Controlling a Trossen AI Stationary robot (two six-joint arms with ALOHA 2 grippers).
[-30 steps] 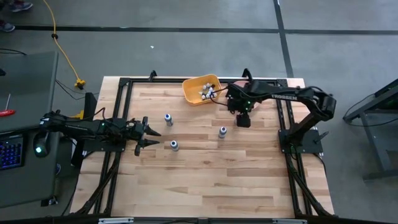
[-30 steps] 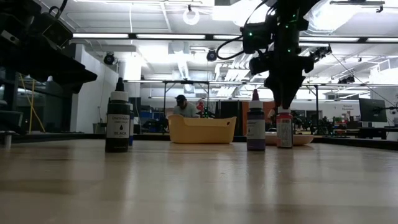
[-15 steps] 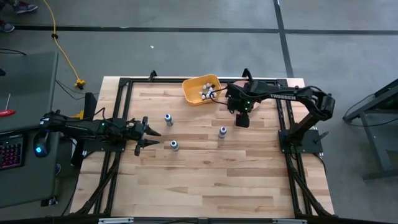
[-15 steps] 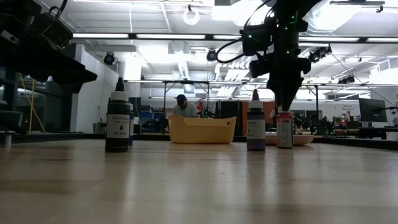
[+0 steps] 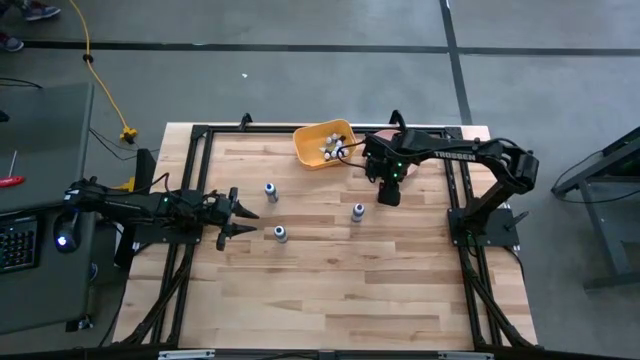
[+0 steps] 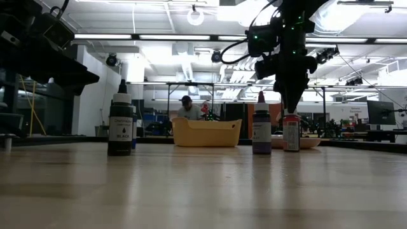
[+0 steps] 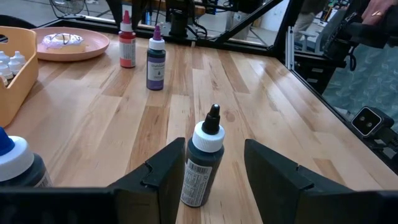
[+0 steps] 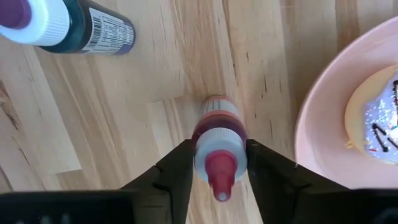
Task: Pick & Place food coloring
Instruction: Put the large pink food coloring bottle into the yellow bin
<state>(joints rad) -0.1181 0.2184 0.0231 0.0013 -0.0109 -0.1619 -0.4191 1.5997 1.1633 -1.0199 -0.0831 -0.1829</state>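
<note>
The food coloring bottles stand upright on their bases on the wood table. A red bottle (image 8: 217,121) stands under my right gripper (image 8: 219,152), which points down with a finger on each side of its cap. A purple bottle (image 6: 261,130) stands beside it. My left gripper (image 7: 211,180) is open and level near the table's left side. A black bottle (image 7: 202,165) stands just ahead of its gap, untouched, and a blue-capped bottle (image 7: 15,165) is beside it. Several tiny bottles lie in the yellow bin (image 5: 322,143). My right gripper comes at the red bottle from above, pointing down, its fingers (image 8: 180,165) flanking the white cap (image 8: 221,158). Whether they touch the cap, I cannot tell. The bottle stands upright on the table.
A pink plate (image 8: 323,124) with a doughnut lies on the table close beside the red bottle. The yellow bin (image 6: 206,132) sits at the far edge. A black frame (image 5: 200,135) runs around the table. A person (image 6: 186,109) is in the room beyond.
My right gripper has drifted slightly to the left over the red bottle. The bottle has stayed standing where it was.
</note>
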